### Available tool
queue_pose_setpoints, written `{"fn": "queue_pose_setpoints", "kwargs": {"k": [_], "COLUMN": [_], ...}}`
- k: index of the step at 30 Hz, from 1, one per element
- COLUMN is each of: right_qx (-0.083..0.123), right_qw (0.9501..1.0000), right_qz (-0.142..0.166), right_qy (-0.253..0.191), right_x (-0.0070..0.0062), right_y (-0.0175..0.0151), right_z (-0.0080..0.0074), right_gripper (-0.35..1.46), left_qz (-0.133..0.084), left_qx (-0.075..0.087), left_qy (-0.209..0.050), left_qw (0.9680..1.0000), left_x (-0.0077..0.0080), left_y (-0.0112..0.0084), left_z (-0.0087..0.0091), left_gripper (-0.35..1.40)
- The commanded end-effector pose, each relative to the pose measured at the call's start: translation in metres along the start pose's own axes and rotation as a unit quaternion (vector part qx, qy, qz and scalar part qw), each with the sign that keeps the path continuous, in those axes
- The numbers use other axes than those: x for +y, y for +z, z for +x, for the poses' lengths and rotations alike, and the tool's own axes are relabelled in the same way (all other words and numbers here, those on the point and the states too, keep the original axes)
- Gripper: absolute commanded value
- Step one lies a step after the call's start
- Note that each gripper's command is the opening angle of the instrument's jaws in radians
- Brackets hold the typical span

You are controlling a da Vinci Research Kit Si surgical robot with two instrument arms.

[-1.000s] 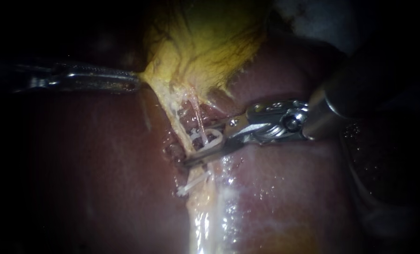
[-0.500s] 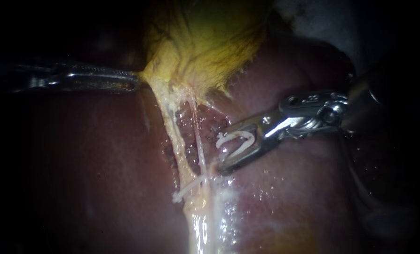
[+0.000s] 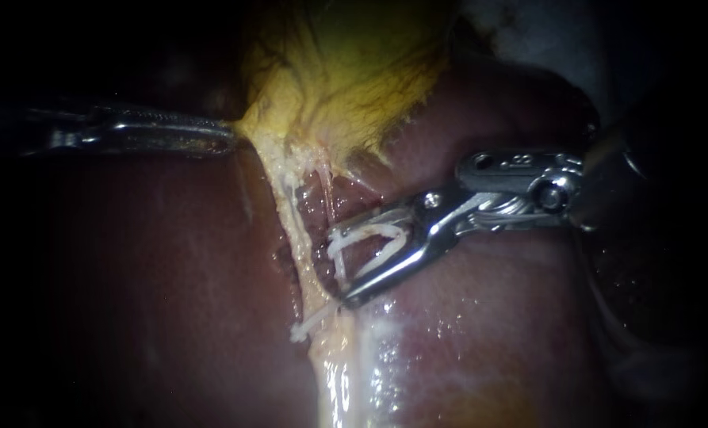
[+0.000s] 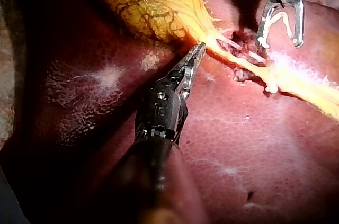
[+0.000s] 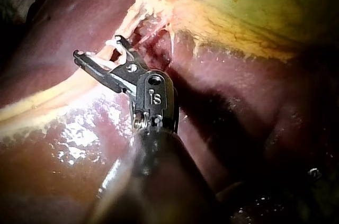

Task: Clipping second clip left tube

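Against liver (image 3: 488, 333), tube (image 3: 329, 198) lies at mouth of right instrument's (image 3: 340, 268) claw holding clip (image 3: 369, 231).

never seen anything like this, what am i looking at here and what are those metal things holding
A surgical robot is working on a pig's liver and yellowish gallbladder. One view is the endoscope's, close to the tissue; the other two come from cameras on each arm. The left instrument grips the gallbladder's edge. The right instrument carries an open white clip in its spread jaws, its mouth at a thin tube. Lower down sits another clip.
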Motion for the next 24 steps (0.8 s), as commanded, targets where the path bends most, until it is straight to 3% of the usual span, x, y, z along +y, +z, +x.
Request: {"fn": "queue_pose_setpoints", "kwargs": {"k": [1,13,24], "right_qx": [-0.001,-0.008,0.003], "right_qw": [1.0,0.9997,0.9994], "right_qz": [0.0,-0.01,-0.006], "right_qy": [0.003,0.019,0.034], "right_x": [0.0002,0.0041,0.0065], "right_y": [0.0004,0.0027,0.0032], "right_z": [-0.0003,-0.005,-0.0068], "right_gripper": [0.59,0.6,0.6], "left_qz": [0.0,0.0,0.0], "left_qx": [0.0,0.0,0.0], "left_qy": [0.0,0.0,0.0], "left_qw": [1.0,1.0,1.0], "left_x": [0.0,0.0,0.0], "left_y": [0.0,0.0,0.0], "left_z": [0.0,0.0,0.0], "left_gripper": [-0.35,-0.35,-0.35]}}
